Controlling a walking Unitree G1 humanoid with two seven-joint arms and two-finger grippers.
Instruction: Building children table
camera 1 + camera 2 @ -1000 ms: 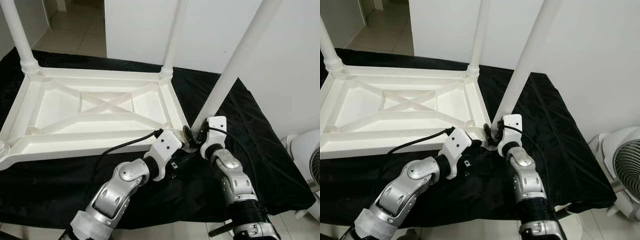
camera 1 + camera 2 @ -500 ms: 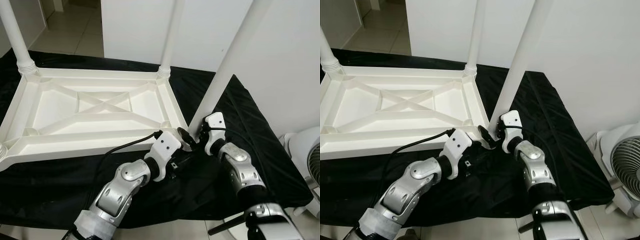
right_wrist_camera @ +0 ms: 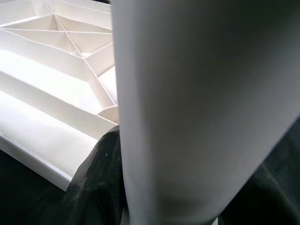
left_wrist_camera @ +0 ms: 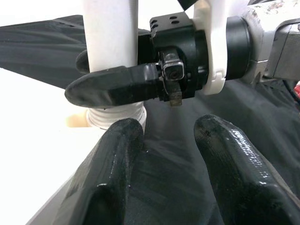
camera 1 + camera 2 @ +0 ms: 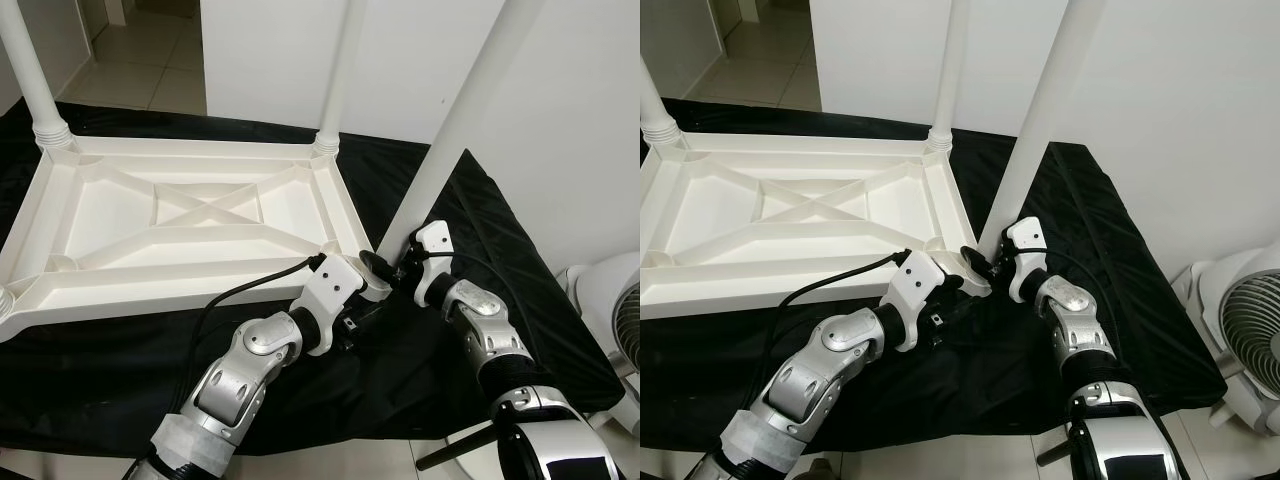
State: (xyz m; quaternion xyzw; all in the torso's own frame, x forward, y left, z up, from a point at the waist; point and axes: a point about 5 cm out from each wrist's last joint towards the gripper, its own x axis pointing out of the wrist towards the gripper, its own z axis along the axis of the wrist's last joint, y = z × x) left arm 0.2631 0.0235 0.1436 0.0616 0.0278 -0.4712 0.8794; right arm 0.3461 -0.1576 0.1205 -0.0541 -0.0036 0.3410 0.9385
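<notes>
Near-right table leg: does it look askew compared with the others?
Yes. The near-right leg leans away to the right, while the far legs stand upright on the upturned tabletop. The right gripper clasps its base.

You've got a black cloth (image 5: 520, 300) draped over the surface, hanging off its front and right edges. White wall (image 5: 580, 130) runs behind and to the right. A white fan (image 5: 1250, 340) stands on the floor at far right, partly cut off. Pale tiled floor (image 5: 150, 60) shows upper left.
</notes>
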